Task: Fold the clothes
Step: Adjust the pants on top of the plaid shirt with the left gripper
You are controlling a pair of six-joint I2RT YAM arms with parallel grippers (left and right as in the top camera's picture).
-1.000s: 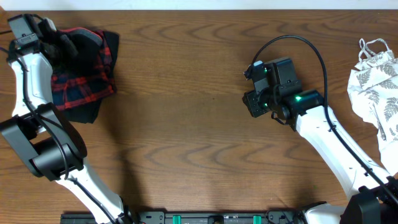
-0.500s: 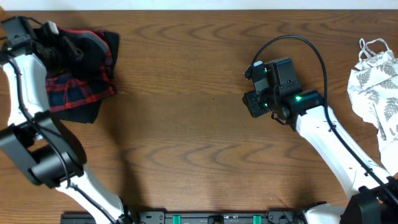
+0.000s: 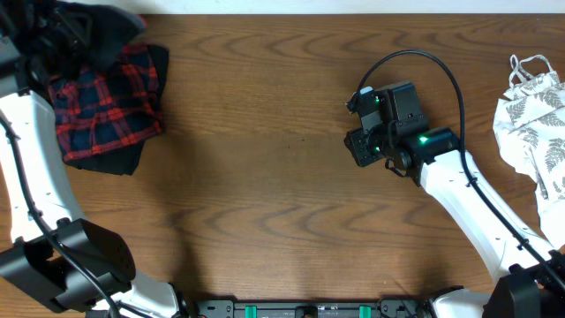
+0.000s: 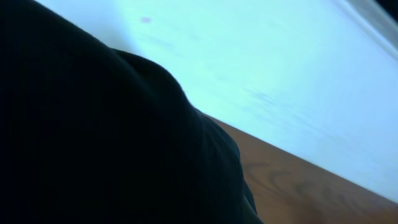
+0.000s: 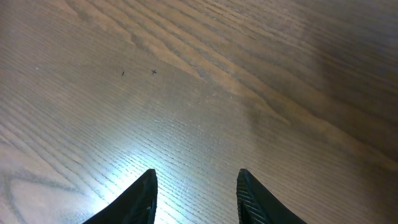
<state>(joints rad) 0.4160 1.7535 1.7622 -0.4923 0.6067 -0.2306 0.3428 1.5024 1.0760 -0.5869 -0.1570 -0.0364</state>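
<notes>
- Left pincer (image 3: 35, 31), clenched on the black garment (image 3: 93, 31), is raised high over the table's (image 3: 265, 177) far-left corner, above the plaid piece (image 3: 106, 110).
- Right pincer (image 5: 196, 180) hangs released over bare wood, well apart from the leaf-print top (image 3: 534, 124).

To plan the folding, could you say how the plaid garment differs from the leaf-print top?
The plaid garment is red-navy checked; the leaf-print top is white with grey leaves. The plaid garment lies far left, bunched with black cloth; the leaf-print top lies alone far right, partly out of frame. Both are crumpled.
</notes>
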